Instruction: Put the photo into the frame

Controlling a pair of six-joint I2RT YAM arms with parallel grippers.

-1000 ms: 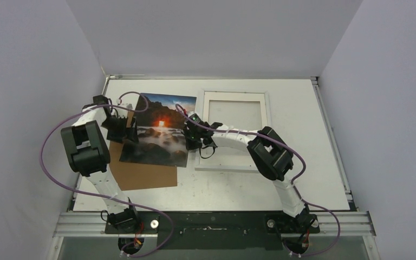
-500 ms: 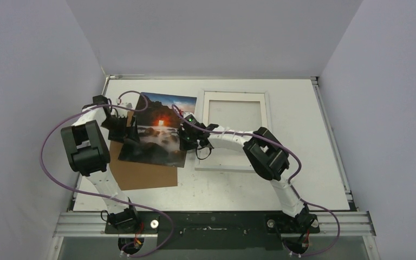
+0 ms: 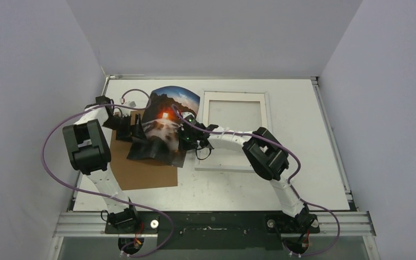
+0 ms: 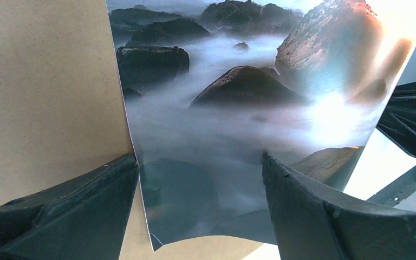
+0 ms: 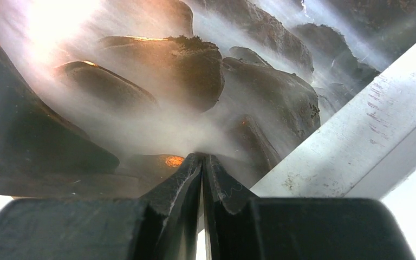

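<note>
Top view: the photo [image 3: 165,116] sits centre-left, buckled upward, with its lower part over the brown backing board [image 3: 141,173]. The frame [image 3: 233,93] lies flat just right of it on the table [image 3: 303,135]. My right gripper [image 3: 187,138] is at the photo's right edge and my left gripper [image 3: 135,129] is at its left edge.

Left wrist view: my left fingers [image 4: 86,208] stand wide apart, straddling the photo's edge above the board, clamping nothing.

Right wrist view: my right fingers [image 5: 184,184] are pinched together on the photo's edge. The frame's white rim crosses the lower right.
</note>
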